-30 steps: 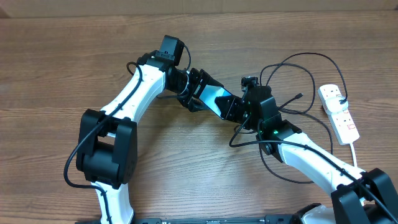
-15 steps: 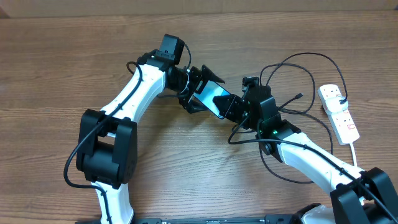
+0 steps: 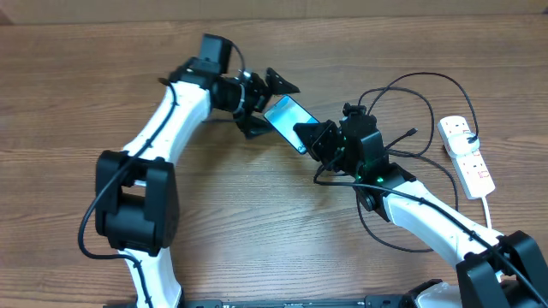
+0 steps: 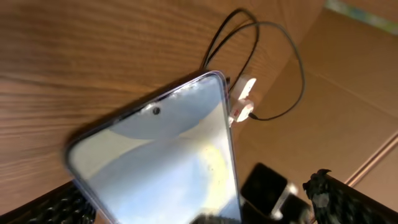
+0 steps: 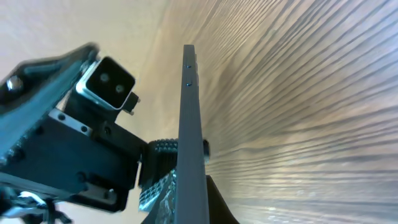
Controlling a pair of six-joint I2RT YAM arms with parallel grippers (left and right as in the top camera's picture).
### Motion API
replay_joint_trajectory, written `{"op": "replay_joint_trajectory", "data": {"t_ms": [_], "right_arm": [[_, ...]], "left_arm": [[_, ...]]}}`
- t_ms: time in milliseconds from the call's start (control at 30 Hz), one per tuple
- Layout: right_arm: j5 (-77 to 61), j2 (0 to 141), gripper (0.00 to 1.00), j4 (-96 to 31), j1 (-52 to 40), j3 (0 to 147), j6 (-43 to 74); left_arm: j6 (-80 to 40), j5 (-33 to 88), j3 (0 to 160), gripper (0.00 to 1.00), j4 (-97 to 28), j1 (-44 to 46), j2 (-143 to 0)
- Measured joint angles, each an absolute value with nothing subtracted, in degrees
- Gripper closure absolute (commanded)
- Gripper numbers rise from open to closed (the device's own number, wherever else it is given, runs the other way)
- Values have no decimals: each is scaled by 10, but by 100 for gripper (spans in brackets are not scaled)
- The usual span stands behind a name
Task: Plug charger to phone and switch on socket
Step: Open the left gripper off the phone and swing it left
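Left gripper (image 3: 267,104) is wide open near the phone's end that lies farther from the socket (image 3: 467,156). Right gripper is holding the phone clear of the table (image 3: 77,103), with the lit screen facing up toward the left wrist camera. Right gripper (image 3: 313,137) is sitting right at the phone's other end. In its wrist view the phone is showing edge-on down the middle of the picture, and these jaws are shut on the phone. The charger (image 3: 413,133) is lying in loose loops on the table between the phone and the socket, with its small connector tip resting free, near the phone's right-gripper end but not touching it. The socket is lying flat, well apart from the phone, beyond the cable loops.
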State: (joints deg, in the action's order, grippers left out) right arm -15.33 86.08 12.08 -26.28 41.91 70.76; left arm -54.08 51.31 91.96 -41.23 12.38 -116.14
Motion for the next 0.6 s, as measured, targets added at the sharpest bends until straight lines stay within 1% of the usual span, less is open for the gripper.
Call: {"op": "replay_joint_trajectory", "data": {"t_ms": [167,367,500,600], "right_arm": [[-188,861,96,102,-265,416,797],[-266,862,96,104,-267,416,902],[-318,862,96,104,-279,416,948],[-344,862,96,105,-302,416,989]], "left_arm": [[-446,479,964,0,-508,62,-1110],[-361,362,987,0,-642,-32,-948],[-329,284,992,0,-722,-76,-879],[-319,248,992,0,-760,-104,-850]]}}
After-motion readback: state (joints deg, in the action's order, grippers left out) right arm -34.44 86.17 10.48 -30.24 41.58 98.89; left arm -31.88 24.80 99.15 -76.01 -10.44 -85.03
